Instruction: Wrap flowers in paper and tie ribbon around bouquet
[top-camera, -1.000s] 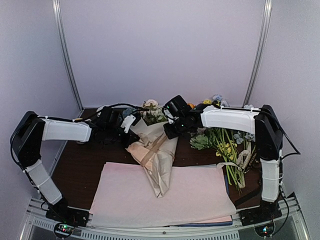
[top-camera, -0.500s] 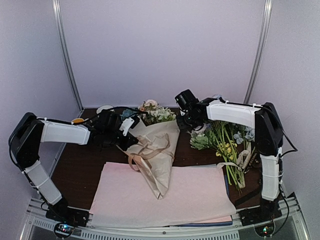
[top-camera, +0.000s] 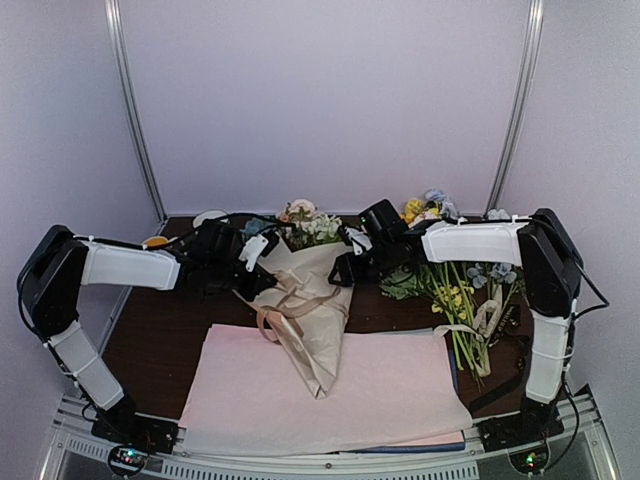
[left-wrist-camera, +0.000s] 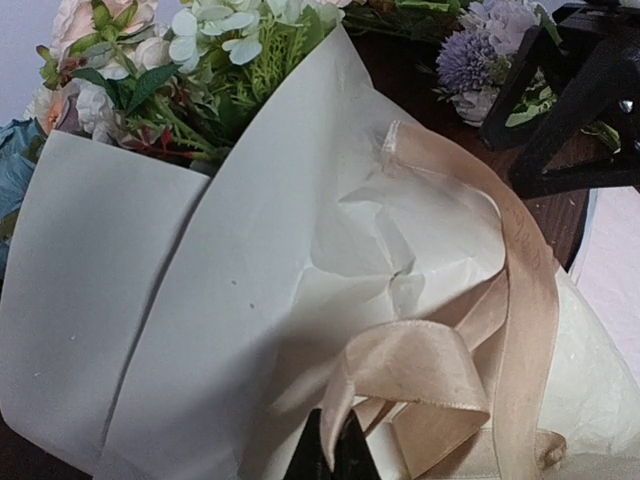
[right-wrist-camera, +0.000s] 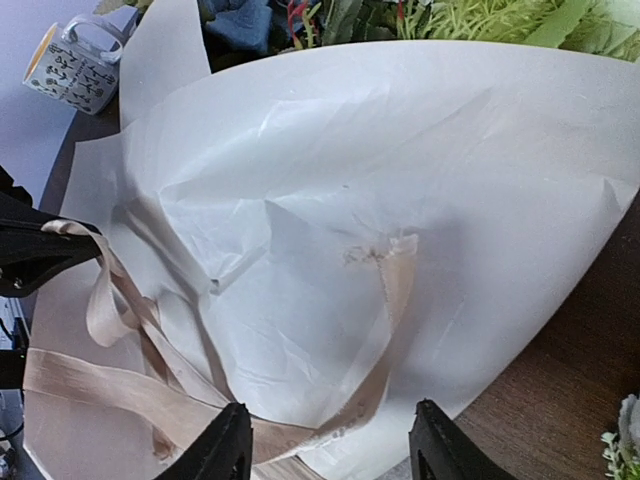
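On the dark tabletop (top-camera: 165, 320), mid-tie on the paper-wrapped bouquet (top-camera: 318, 320): pinched the slack ribbon (left-wrist-camera: 415, 365) loop in shut left fingers (left-wrist-camera: 310, 458), hung right fingers (right-wrist-camera: 226, 452) parted and empty over its loose tail, likely needed to retake that tail and cinch.

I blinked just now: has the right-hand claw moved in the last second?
Yes. The right gripper swung toward the back of the table, then returned beside the bouquet, jaws open.

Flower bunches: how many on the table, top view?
2. The bouquet lies at centre, its tip on the pink sheets; a loose bunch lies at right, beneath the right arm. Blooms behind that arm may belong to it or be separate; cannot tell.
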